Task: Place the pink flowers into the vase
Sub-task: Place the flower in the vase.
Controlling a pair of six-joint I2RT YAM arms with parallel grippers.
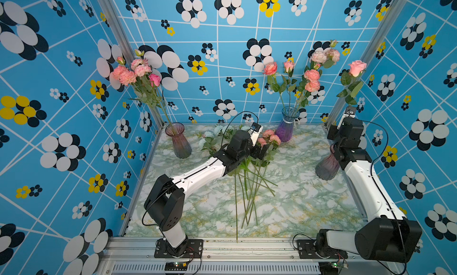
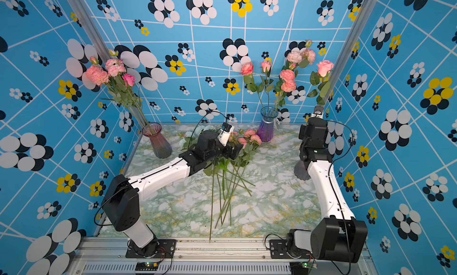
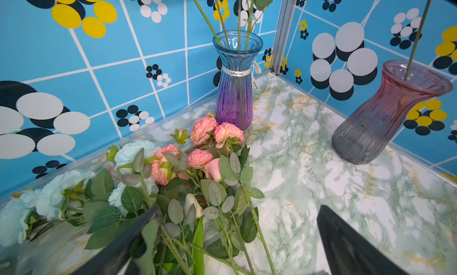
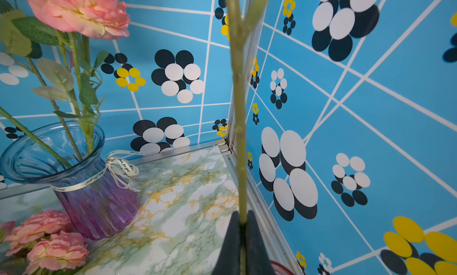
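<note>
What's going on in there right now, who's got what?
The right gripper is shut on the stem of a pink rose, held upright with its lower end in the mouth of the pink-grey vase. The left gripper is open, well above the pink flowers and pale blue-white flowers lying on the table. The blue-purple vase and the back-left vase already hold pink flowers.

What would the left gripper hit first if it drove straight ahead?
The left gripper, jaws open, likely passes over the loose pink flowers and meets the blue-purple vase or its flowers first, depth unclear.
</note>
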